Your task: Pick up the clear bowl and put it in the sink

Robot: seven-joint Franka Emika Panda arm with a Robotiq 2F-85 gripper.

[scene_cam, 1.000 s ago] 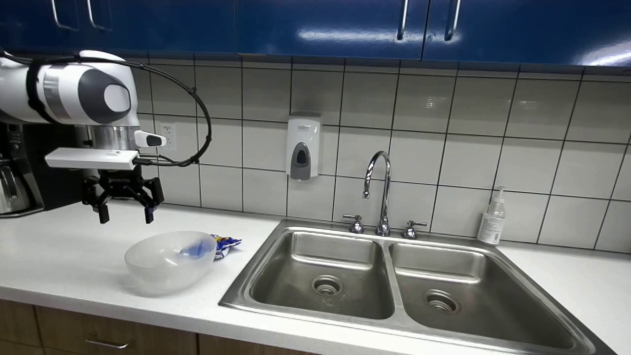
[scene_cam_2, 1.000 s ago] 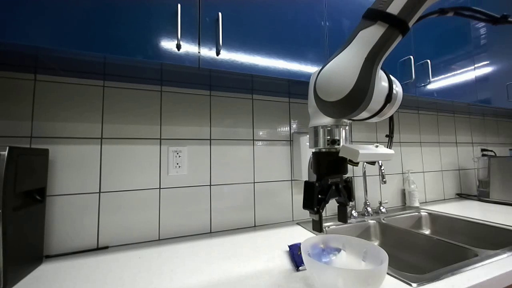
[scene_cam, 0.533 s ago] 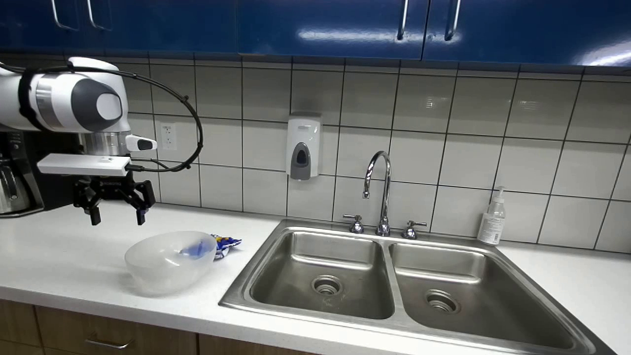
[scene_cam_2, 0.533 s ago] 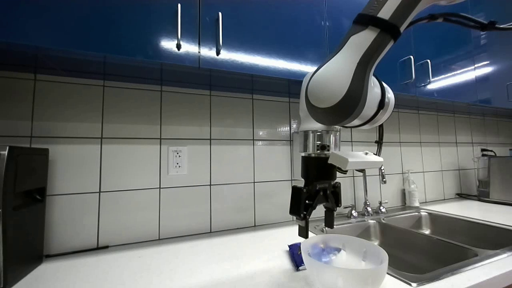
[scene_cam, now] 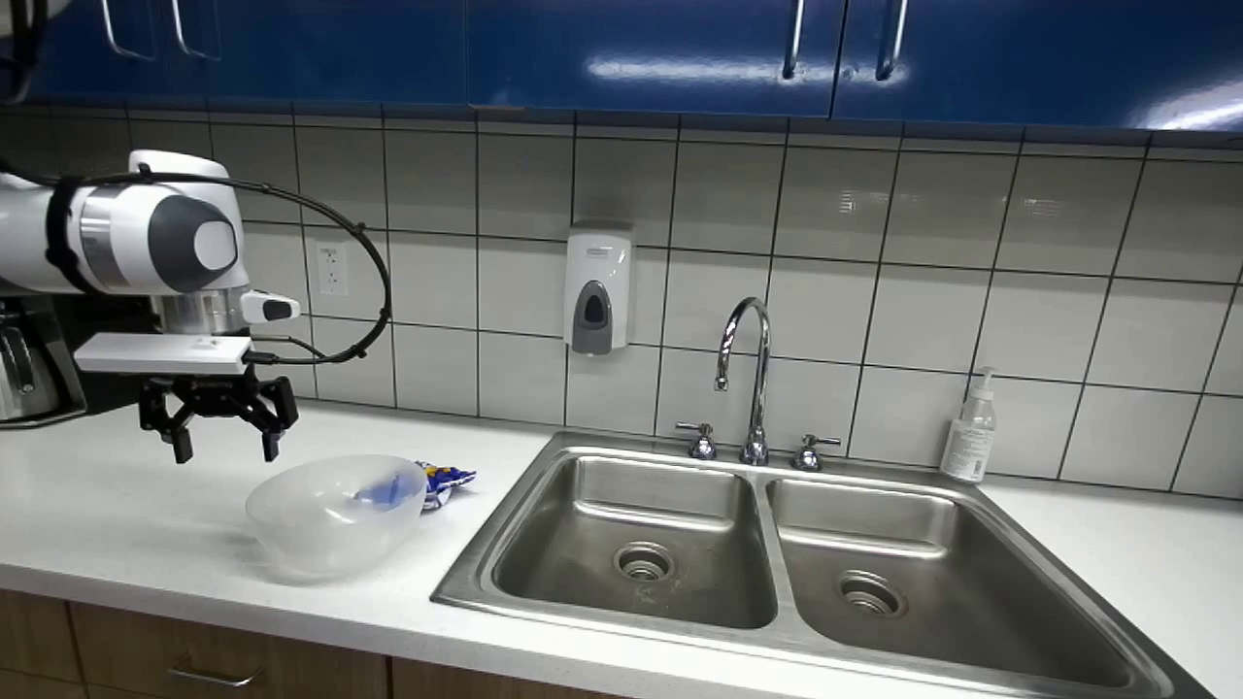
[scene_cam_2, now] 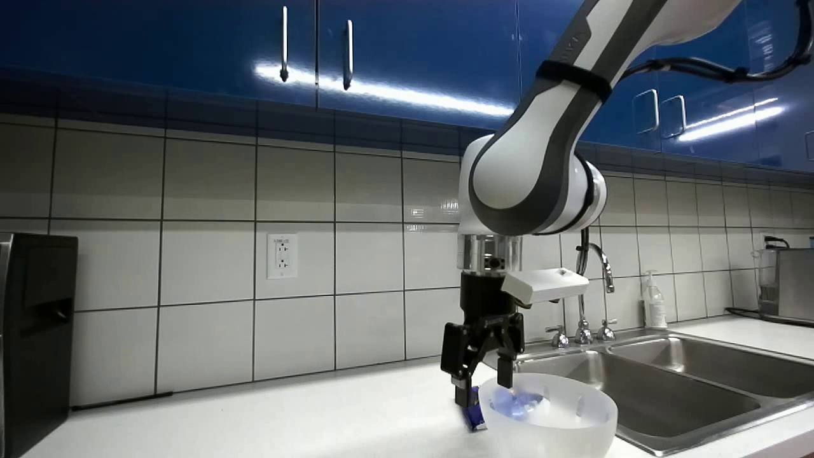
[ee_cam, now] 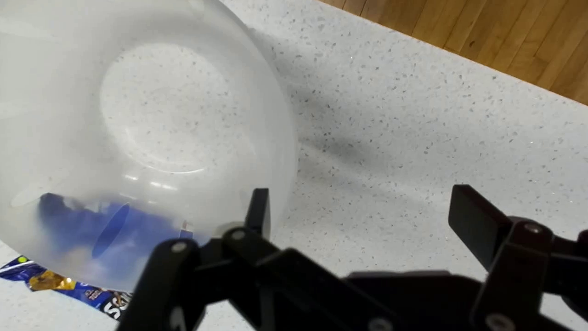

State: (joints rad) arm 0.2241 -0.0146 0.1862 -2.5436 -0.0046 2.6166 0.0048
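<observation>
The clear, frosted bowl (scene_cam: 320, 524) stands upright on the counter, left of the sink (scene_cam: 573, 573). It also shows in an exterior view (scene_cam_2: 553, 439) and large at the left of the wrist view (ee_cam: 257, 115). My gripper (scene_cam: 226, 454) is open and empty, its fingers pointing down. In an exterior view the gripper (scene_cam_2: 484, 389) hangs at the bowl's left side, near rim height. In the wrist view the gripper (ee_cam: 360, 202) has its left finger over the bowl's right edge and its right finger over bare counter. I cannot tell whether they touch.
A blue snack wrapper (scene_cam: 447, 481) lies against the bowl; blue also shows in or through the bowl wall (ee_cam: 82, 230). A faucet (scene_cam: 757, 388) stands behind the double sink. A soap bottle (scene_cam: 969, 437) stands at the back right. A coffee machine (scene_cam_2: 38, 331) stands at one side.
My open gripper has moved left in both exterior views and come down toward the counter, closer to rim height. The bowl and wrapper have not moved.
</observation>
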